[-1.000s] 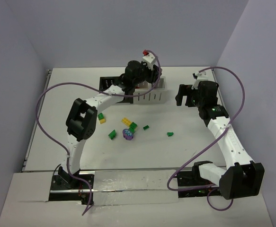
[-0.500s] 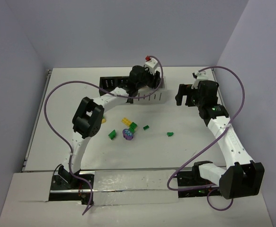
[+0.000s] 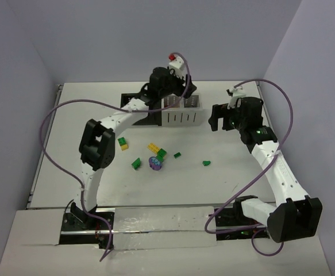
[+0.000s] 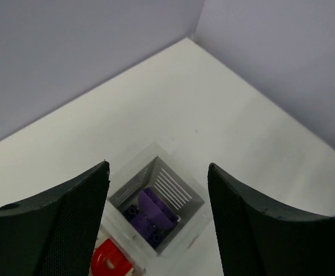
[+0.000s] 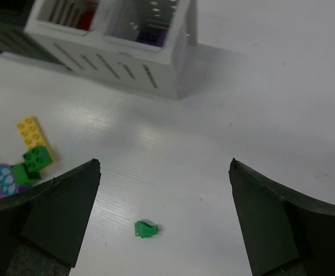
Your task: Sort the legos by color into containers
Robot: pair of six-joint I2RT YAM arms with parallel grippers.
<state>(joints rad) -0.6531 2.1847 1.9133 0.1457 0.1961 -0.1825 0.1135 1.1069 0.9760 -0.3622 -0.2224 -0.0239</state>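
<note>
The containers are a joined row: two white slotted bins (image 3: 181,117) and two black ones (image 3: 134,103). My left gripper (image 3: 181,91) is open and empty above the white end bin (image 4: 185,221), which holds purple bricks (image 4: 153,210); a red brick (image 4: 108,261) lies in the bin beside it. My right gripper (image 3: 215,118) is open and empty, right of the bins (image 5: 121,52). Below it lies a small green brick (image 5: 146,229). Loose legos lie mid-table: a yellow brick (image 3: 153,148), green bricks (image 3: 136,163), a purple piece (image 3: 155,164) and a small green one (image 3: 205,163).
Purple cables loop from both arms over the table (image 3: 236,190). Grey walls close in the back and both sides. A green and a yellow brick (image 3: 122,144) lie by the left arm's elbow. The black bins are partly hidden under the left arm.
My left gripper dipped toward the white bins, then rose and drew back a little. My right gripper has shifted slightly left. The loose bricks have not moved.
</note>
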